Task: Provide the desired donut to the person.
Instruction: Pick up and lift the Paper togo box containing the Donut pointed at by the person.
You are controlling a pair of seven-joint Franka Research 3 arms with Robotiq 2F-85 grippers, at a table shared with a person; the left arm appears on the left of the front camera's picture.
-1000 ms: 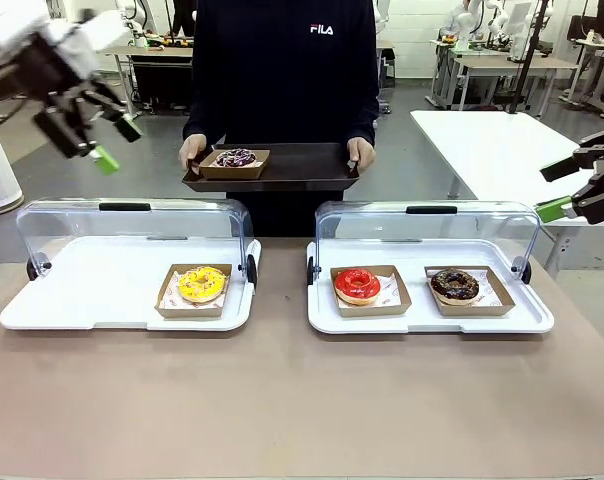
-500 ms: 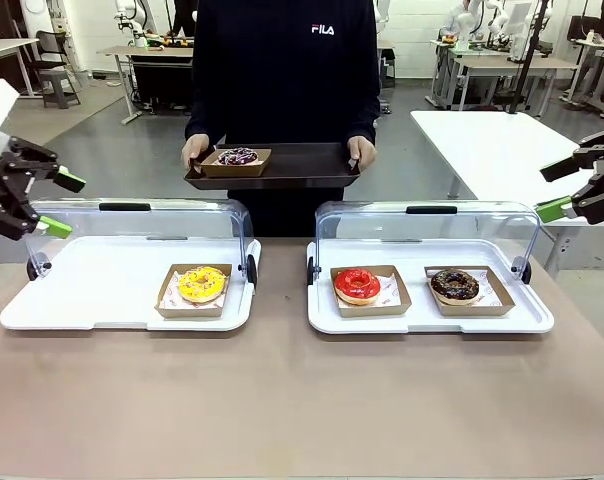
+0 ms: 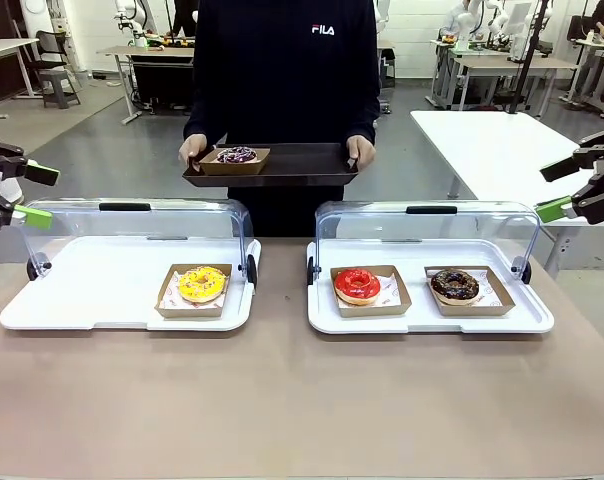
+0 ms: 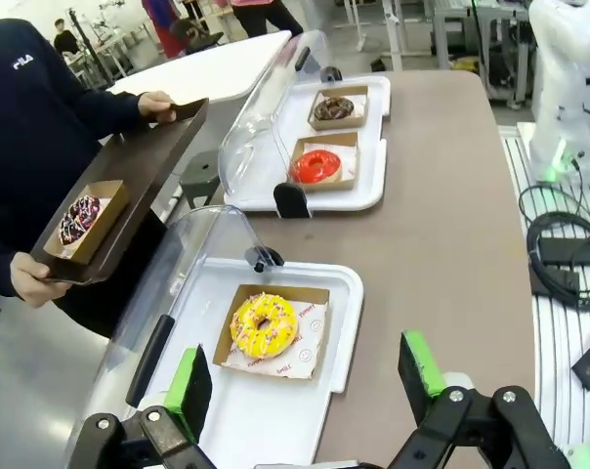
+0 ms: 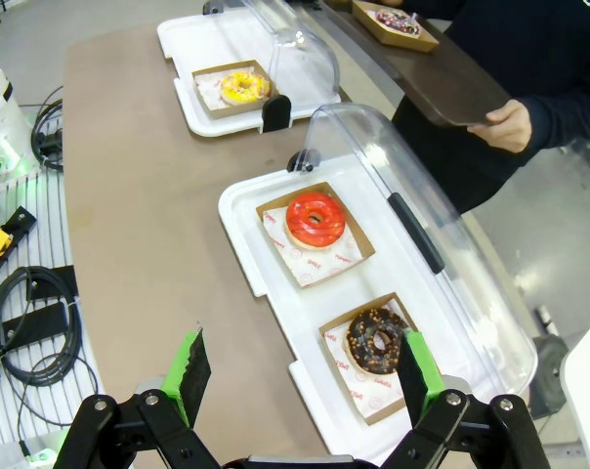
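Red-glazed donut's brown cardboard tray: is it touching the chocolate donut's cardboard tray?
Apart. Front view: a strip of white plastic serving tray shows between the red-glazed donut's brown cardboard tray and the chocolate donut's cardboard tray.

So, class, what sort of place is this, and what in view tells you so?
Probably a robotics lab staged as a donut counter: lidded display trays hold boxed donuts, a person holds a serving tray, and work tables fill the room behind.

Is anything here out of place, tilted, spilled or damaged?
Nothing stands out. The yellow donut, red donut and chocolate donut each sit flat in their paper boxes on the white trays, covers raised; the purple donut rests in its box on the brown tray the person holds.
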